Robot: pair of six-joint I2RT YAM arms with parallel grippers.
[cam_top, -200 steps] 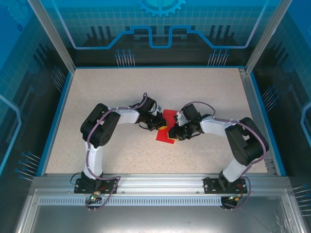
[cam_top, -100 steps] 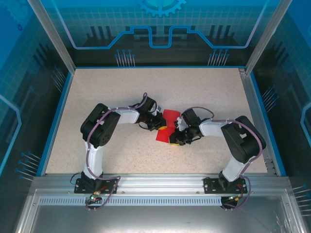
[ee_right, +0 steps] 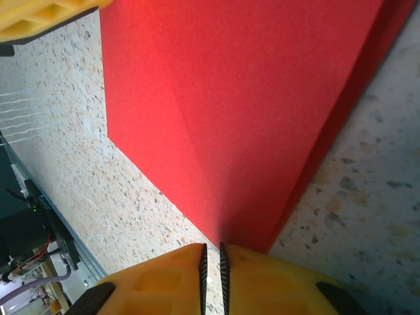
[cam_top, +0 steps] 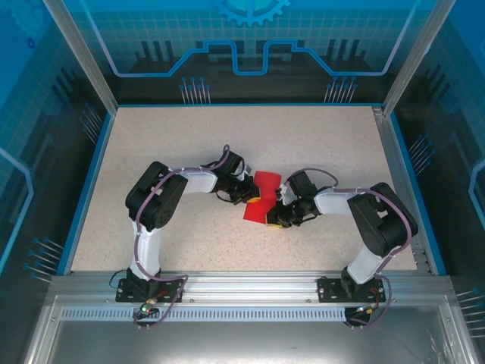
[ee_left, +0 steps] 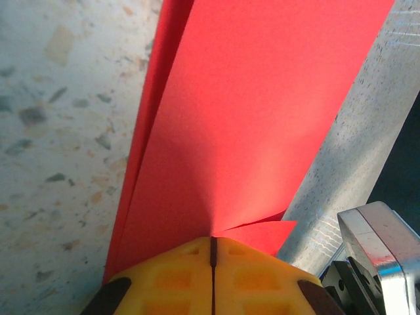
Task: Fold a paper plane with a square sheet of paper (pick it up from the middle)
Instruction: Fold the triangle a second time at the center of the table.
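Observation:
The square sheet of paper (cam_top: pixel 265 191) is bright red and lies folded over in layers on the speckled table between the two arms. My left gripper (cam_top: pixel 255 199) is at its left edge. In the left wrist view the yellow fingers (ee_left: pixel 164 275) are pressed together, and the paper (ee_left: pixel 249 118) fans out from their seam (ee_left: pixel 212 246). My right gripper (cam_top: pixel 271 221) is at the sheet's near corner. Its jaws (ee_right: pixel 211 252) stand a hair apart, and a crease in the paper (ee_right: pixel 243 98) runs into that slit. A paper plane is out of view.
Bare speckled tabletop (cam_top: pixel 189 144) surrounds the sheet. Blue rails edge the table, with a metal frame post (cam_top: pixel 79 57) at the back left and another post (cam_top: pixel 417 57) at the back right. One yellow finger of the left gripper (ee_right: pixel 39 16) shows in the right wrist view's top corner.
My right gripper has slid toward the near side along the sheet's edge to its near corner. The left gripper has kept its place and its grip.

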